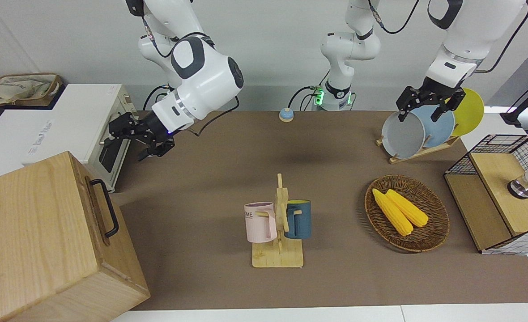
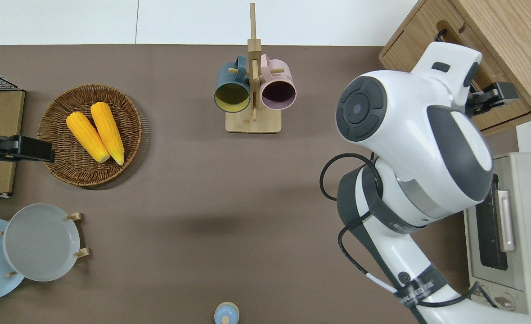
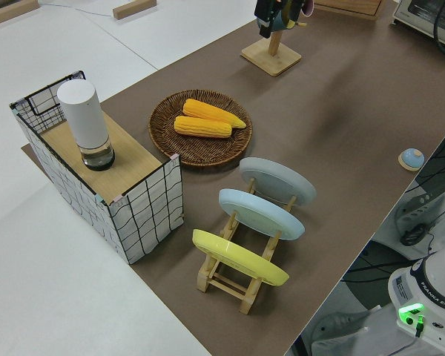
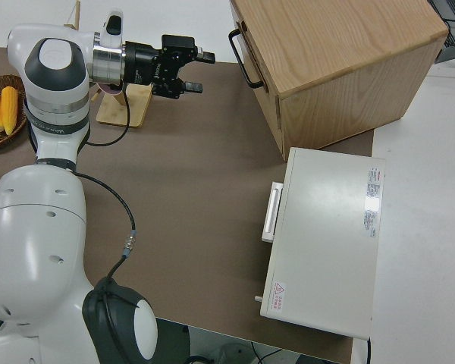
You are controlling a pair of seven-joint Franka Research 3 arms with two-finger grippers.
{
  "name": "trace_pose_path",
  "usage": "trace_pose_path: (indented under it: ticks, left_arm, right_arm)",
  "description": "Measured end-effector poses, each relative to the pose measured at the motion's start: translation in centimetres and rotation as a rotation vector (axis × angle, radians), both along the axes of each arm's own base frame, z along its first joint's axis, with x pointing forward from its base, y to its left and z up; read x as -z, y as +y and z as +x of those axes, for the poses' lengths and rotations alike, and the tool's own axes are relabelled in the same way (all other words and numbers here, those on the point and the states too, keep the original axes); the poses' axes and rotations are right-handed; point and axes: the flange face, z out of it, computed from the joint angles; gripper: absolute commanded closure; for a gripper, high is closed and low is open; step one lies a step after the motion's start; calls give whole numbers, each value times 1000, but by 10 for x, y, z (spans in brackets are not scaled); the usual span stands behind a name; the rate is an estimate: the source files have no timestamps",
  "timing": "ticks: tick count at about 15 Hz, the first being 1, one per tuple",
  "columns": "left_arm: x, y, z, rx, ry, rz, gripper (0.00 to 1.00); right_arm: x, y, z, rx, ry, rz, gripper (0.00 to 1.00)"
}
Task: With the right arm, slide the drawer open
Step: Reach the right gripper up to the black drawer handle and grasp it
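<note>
The drawer [image 1: 95, 197] is the front face of a big pale-wood cabinet [image 2: 508, 27] at the right arm's end of the table. It sits flush with the cabinet, and its black bar handle [image 1: 107, 210] [image 4: 246, 57] is free. My right gripper [image 1: 127, 143] [image 4: 203, 70] hangs in the air, open, with its fingers pointing at the handle from a short way off and touching nothing. In the overhead view the right gripper [image 2: 508, 92] shows over the cabinet's front edge. The left arm is parked, with the left gripper [image 1: 420, 109] open.
A white toaster oven [image 1: 89, 120] stands beside the cabinet, nearer to the robots. Mid-table is a wooden rack with two mugs [image 1: 279, 223]. A basket of corn [image 1: 407, 212], a plate rack [image 1: 420, 129] and a wire-mesh cabinet [image 1: 496, 197] stand toward the left arm's end.
</note>
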Motion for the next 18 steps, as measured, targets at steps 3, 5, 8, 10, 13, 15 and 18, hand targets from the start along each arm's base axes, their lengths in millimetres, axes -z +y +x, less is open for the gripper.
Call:
trace_pose_path:
  ticks: [3, 5, 8, 10, 13, 15, 18]
  left_arm:
    - [0, 0, 0, 0, 0, 0, 2]
    - [0, 0, 0, 0, 0, 0, 2]
    - [0, 0, 0, 0, 0, 0, 2]
    - [0, 0, 0, 0, 0, 0, 5]
    - [0, 0, 0, 0, 0, 0, 2]
    - [0, 0, 0, 0, 0, 0, 5]
    - [0, 0, 0, 0, 0, 0, 2]
  right_arm:
    - [17, 0, 10, -38, -1, -101, 13]
    - [32, 0, 19, -58, -4, -168, 13]
    - [56, 3, 30, -98, -24, -252, 15]
    - [72, 3, 35, -118, -37, -314, 15]
    - [92, 2, 39, -148, -59, -352, 15]
    - [101, 1, 42, -176, -79, -395, 15]
    - [118, 1, 48, -195, -113, -433, 15]
